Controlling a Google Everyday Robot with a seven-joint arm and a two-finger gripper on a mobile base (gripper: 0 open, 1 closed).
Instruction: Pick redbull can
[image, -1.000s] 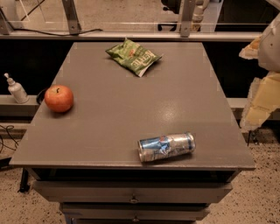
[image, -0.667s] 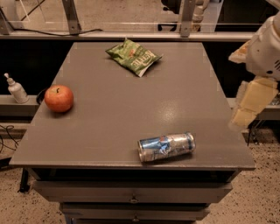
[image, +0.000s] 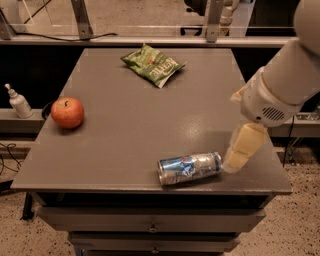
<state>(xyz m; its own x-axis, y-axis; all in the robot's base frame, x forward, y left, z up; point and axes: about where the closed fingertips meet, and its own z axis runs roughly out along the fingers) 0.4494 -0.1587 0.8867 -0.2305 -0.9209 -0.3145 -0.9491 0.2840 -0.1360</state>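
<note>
The redbull can (image: 190, 168), silver and blue and slightly dented, lies on its side near the front edge of the grey table (image: 125, 130), right of the middle. My gripper (image: 240, 152) comes in from the right on the white arm (image: 280, 85). Its cream tip hangs just right of the can's right end, low over the table top. I cannot tell whether it touches the can.
A red apple (image: 67, 112) sits at the table's left side. A green crisp bag (image: 153, 64) lies at the back middle. A white pump bottle (image: 19, 101) stands on a ledge left of the table. Drawers (image: 150, 227) sit under the front edge.
The arm has swung in from the right edge and come down toward the can's right end. The can, apple and bag have not moved.
</note>
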